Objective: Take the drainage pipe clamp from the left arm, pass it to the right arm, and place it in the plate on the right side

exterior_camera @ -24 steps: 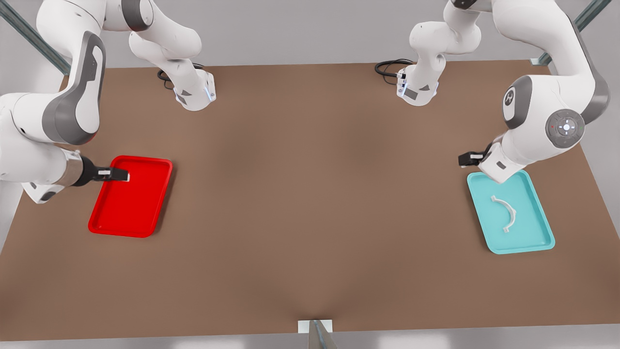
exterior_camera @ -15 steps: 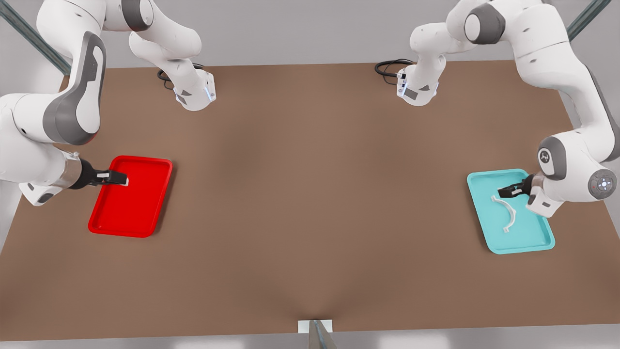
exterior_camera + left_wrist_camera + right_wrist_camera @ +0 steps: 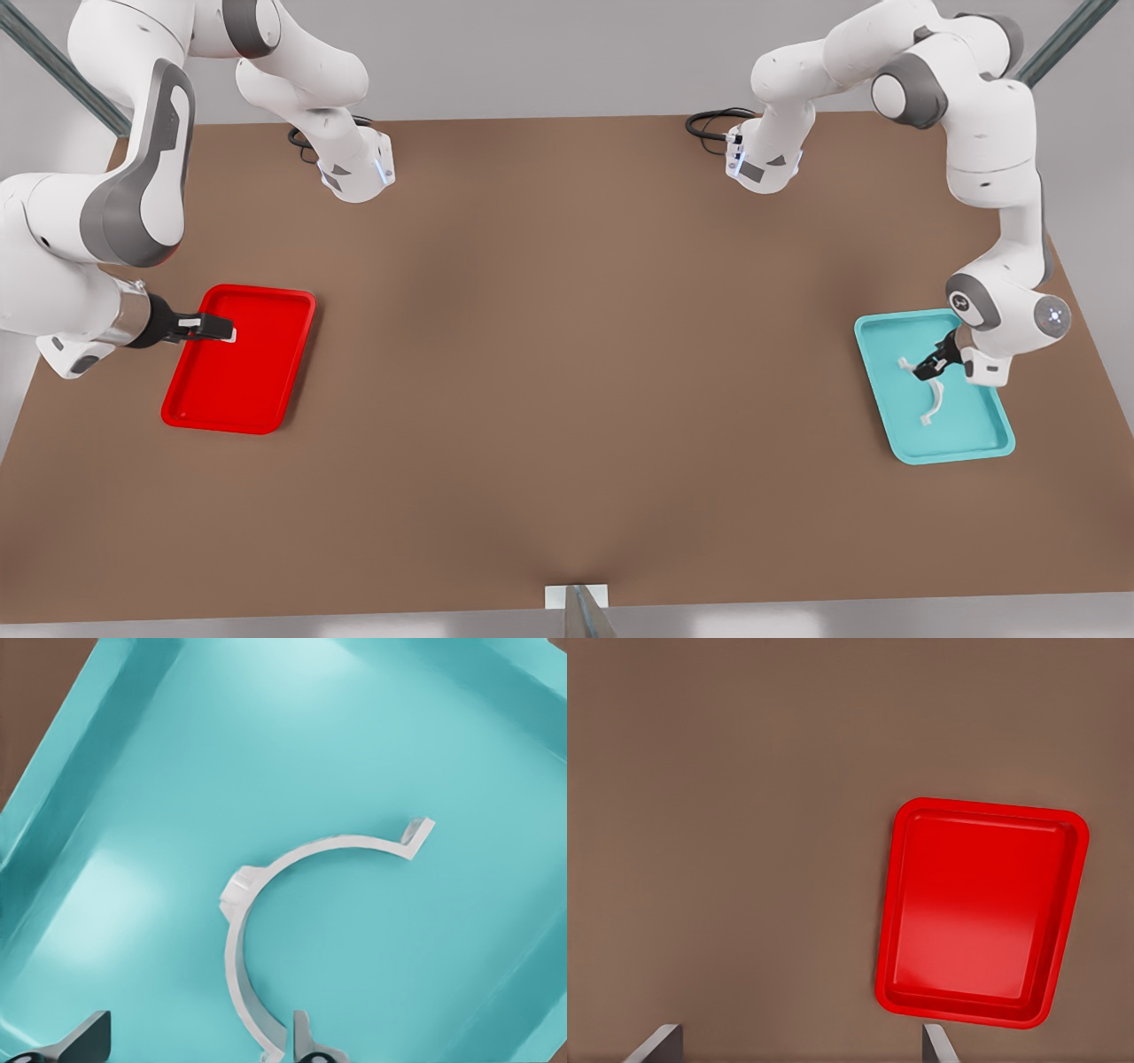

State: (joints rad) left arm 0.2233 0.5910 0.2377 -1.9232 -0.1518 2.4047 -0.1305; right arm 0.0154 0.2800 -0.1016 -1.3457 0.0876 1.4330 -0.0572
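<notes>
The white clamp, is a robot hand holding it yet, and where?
Not yet. The left gripper is open astride the drainage pipe clamp in the teal tray; the right gripper waits open, holding nothing.

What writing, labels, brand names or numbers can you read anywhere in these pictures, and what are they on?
None: there is no readable text.
The left arm carries small grey marks on a joint near the left gripper: too small to read.
The right arm's grey covers are blank, as is the right gripper.
The red plate, teal tray, drainage pipe clamp and brown table bear no print.
</notes>
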